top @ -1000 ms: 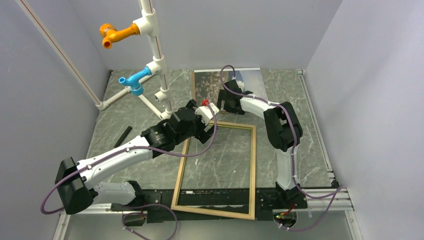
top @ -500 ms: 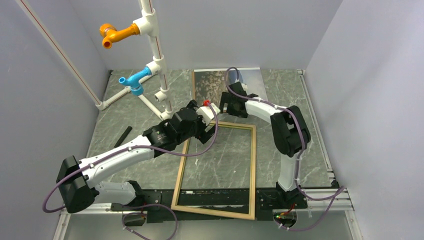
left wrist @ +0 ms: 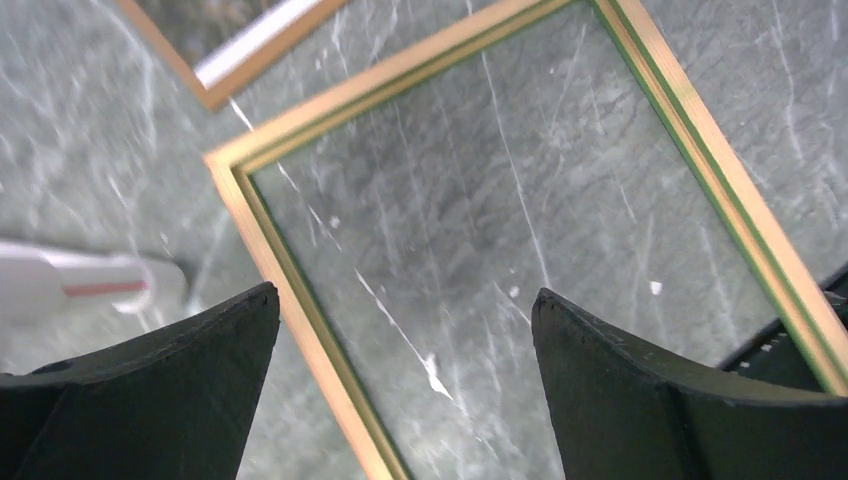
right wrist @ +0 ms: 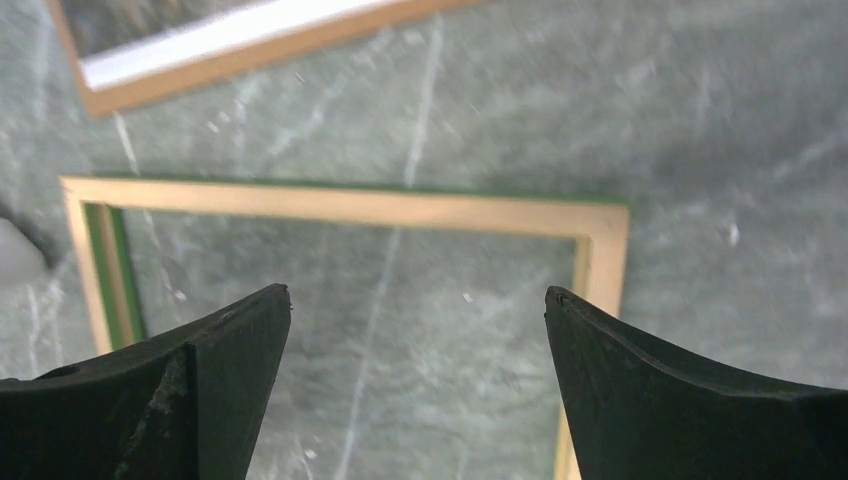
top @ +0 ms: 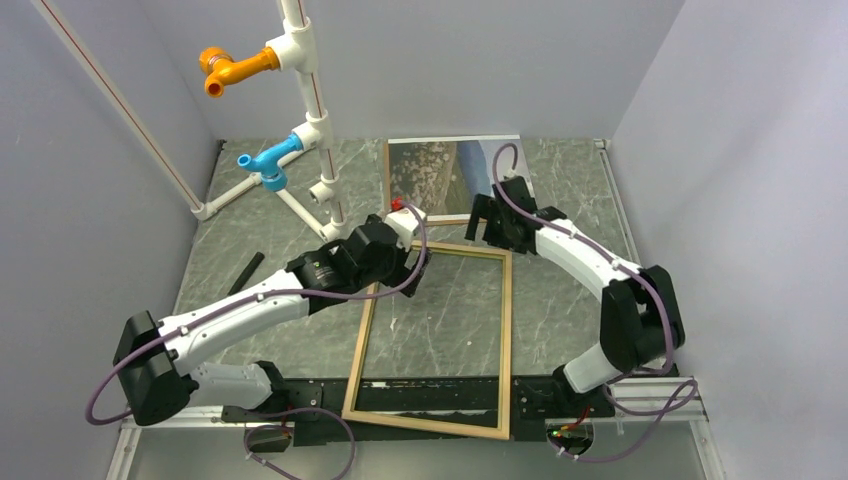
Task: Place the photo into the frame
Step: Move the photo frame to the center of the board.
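The frame (top: 505,340) lies flat in mid-table, pale wood face up, with the marble showing through its pane. The photo (top: 455,175) lies picture-up behind it at the back, on a brown backing board (top: 388,185). My left gripper (top: 412,262) is open and empty above the frame's far left corner (left wrist: 225,165). My right gripper (top: 487,224) is open and empty above the frame's far edge (right wrist: 340,205), near its right corner. In the right wrist view the photo's white border (right wrist: 230,35) and the board's edge (right wrist: 300,42) show at the top. The left wrist gripper (left wrist: 402,295) and right wrist gripper (right wrist: 417,292) hold nothing.
A white pipe stand (top: 310,120) with an orange fitting (top: 235,68) and a blue fitting (top: 265,160) rises at the back left. A black stick (top: 245,272) lies at the left. Grey walls close in three sides. A black rail (top: 430,395) runs under the frame's near end.
My right arm has swung out to the right, and its gripper has moved right and partly off the photo, uncovering more of it. My left gripper has come down slightly.
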